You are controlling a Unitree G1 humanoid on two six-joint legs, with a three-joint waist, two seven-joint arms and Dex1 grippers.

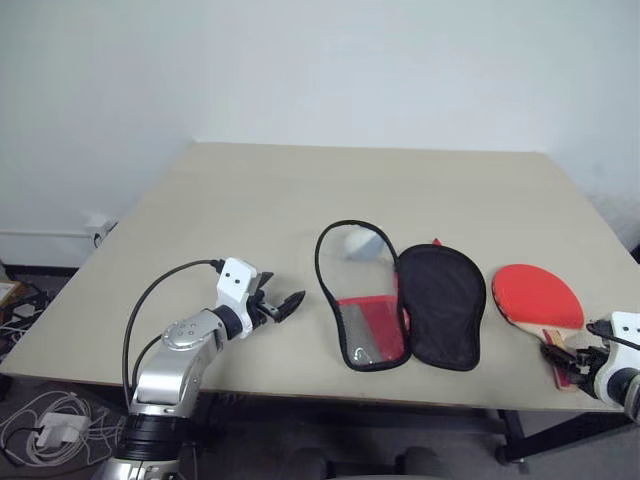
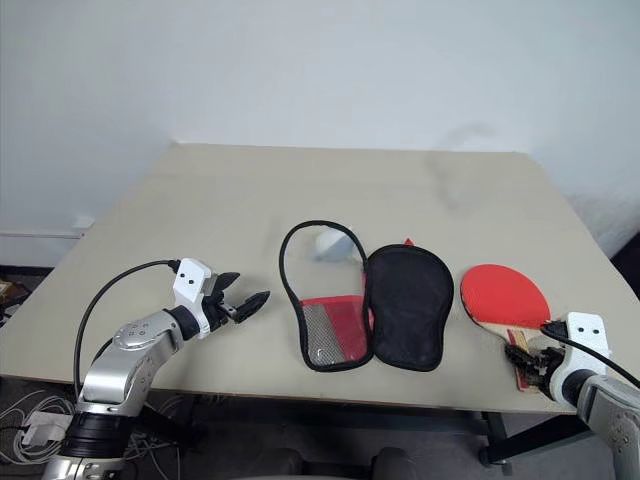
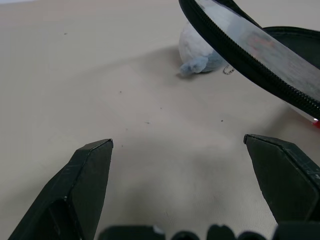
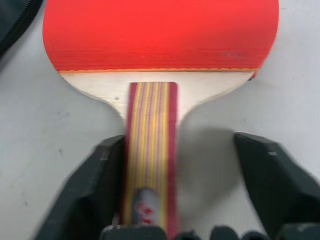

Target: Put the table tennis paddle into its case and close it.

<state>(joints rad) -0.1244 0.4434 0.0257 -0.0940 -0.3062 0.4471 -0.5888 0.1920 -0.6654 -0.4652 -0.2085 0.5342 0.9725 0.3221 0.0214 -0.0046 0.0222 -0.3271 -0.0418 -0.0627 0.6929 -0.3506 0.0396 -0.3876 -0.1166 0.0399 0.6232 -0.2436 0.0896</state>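
The table tennis paddle lies flat on the table, red face up, its long axis running straight away from the right gripper, handle nearest the claw. That claw straddles the handle, jaws partly open: one finger touches its side, the other stands clear, so nothing is clamped. The handle's end shows past the claw. The case lies opened flat between both claws. The left gripper gapes wide, empty, just beside the case's clear flap.

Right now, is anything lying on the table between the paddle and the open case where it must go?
Nothing visible. The table tennis paddle lies to the right of the open case with bare table between them. The right gripper straddles the handle, jaws not closed.
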